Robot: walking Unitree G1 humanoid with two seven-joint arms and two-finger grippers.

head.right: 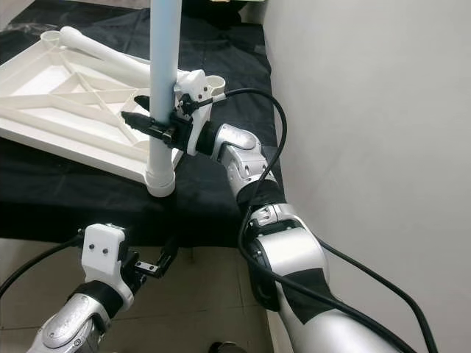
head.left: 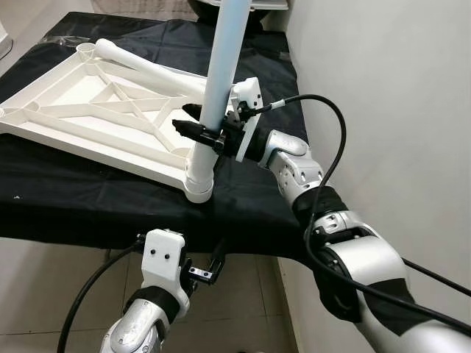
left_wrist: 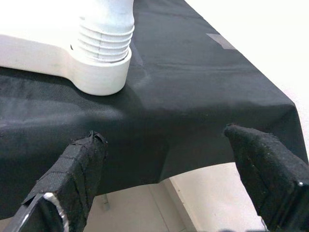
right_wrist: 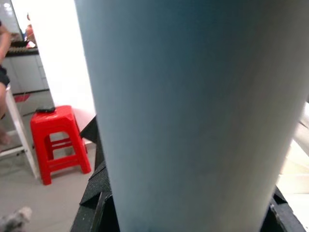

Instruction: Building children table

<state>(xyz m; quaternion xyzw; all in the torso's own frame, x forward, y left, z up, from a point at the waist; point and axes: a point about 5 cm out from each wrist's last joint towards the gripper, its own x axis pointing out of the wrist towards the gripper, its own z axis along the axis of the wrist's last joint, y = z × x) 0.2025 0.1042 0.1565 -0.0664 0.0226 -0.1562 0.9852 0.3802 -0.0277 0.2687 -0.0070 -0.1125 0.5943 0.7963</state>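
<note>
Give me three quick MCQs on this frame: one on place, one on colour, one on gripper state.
1. The upright leg stands in which part of the tabletop?
A. near corner socket B. centre C. far edge
2. The stool's colour?
A. blue B. red C. white
3. The left gripper is:
A. shut on the leg B. shut on the cloth C. open, holding nothing

Answers: 1 A, the upright leg sits threaded in the tabletop corner; 2 B, the stool is red; 3 C, the left gripper has its fingers spread in front of the cloth.

Upright leg point(head.left: 221, 70) top cut off; person point(right_wrist: 4, 72) half out of frame
</note>
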